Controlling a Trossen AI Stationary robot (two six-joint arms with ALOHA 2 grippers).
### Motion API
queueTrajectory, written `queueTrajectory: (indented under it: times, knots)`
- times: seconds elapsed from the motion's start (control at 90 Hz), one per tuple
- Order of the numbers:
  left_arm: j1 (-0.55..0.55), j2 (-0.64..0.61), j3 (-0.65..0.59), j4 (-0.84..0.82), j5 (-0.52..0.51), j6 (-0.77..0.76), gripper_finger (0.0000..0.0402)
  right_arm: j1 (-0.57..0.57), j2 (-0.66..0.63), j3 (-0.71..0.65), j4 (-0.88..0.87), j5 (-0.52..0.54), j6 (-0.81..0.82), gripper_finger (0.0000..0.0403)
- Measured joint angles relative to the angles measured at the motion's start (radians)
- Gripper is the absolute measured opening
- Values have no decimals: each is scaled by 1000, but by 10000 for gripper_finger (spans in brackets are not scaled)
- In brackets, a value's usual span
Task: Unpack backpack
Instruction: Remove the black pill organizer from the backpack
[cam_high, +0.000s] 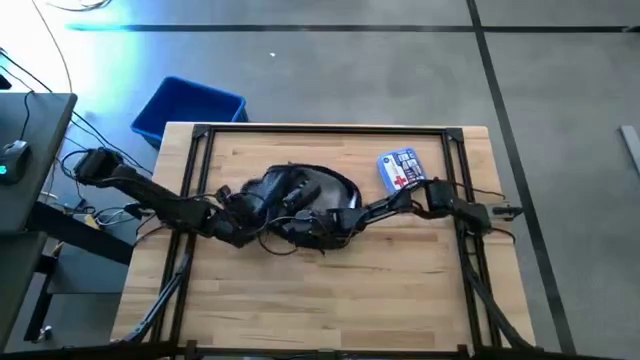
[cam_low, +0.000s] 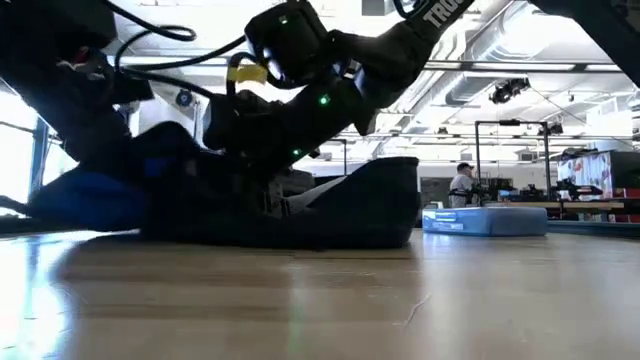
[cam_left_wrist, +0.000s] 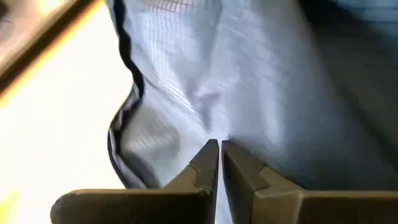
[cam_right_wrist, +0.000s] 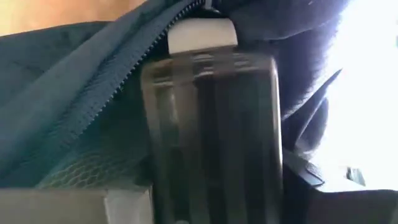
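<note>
The dark navy backpack (cam_high: 300, 195) lies flat on the middle of the wooden table (cam_high: 330, 290); the low view shows it as a low dark heap (cam_low: 340, 210). My left gripper (cam_high: 248, 205) is at its left side, shut on pale lining cloth (cam_left_wrist: 205, 81). My right gripper (cam_high: 315, 228) is at the backpack's near side by the open zipper (cam_right_wrist: 118, 74). It is shut on a clear container (cam_right_wrist: 211, 137) with a white cap (cam_right_wrist: 202, 34). My left gripper pinches a fold of the backpack's pale lining (cam_left_wrist: 219, 134) between its two fingertips (cam_left_wrist: 205, 158). Whether that is one layer or several I cannot tell. The cloth rises in loose folds beyond the tips. My right gripper has the clear container between its fingers, lying along them. The white cap end (cam_right_wrist: 202, 34) points away from the wrist, against the backpack's zippered edge. The container hides the pads, so I cannot tell where on its sides they sit.
A blue and white pouch (cam_high: 400, 170) lies on the table at the far right, also in the low view (cam_low: 485, 220). A bright blue bin (cam_high: 190, 108) stands beyond the table's far left corner. A person (cam_low: 462, 185) stands far back in the room.
</note>
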Motion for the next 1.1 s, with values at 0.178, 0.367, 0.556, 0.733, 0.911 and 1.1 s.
queueTrajectory:
  times: [0.178,0.367,0.556,0.733,0.911,1.1]
  knots:
    - [-47,0,13,-33,-43,-34,0,2,-31,-3,-28,30,105,170]
    - [-67,0,13,-38,-71,-57,0,4,-82,-3,-94,-17,205,168]
    - [-67,0,13,-41,-72,-59,0,1,-99,-1,-171,-56,265,167]
    - [-67,0,12,-50,-75,-65,0,-6,-100,0,-245,-49,279,167]
    - [-67,0,12,-191,-122,-264,0,-5,-109,-1,-262,-50,289,167]
    - [-67,0,11,-368,-120,-485,0,2,-153,-1,-277,-88,298,167]
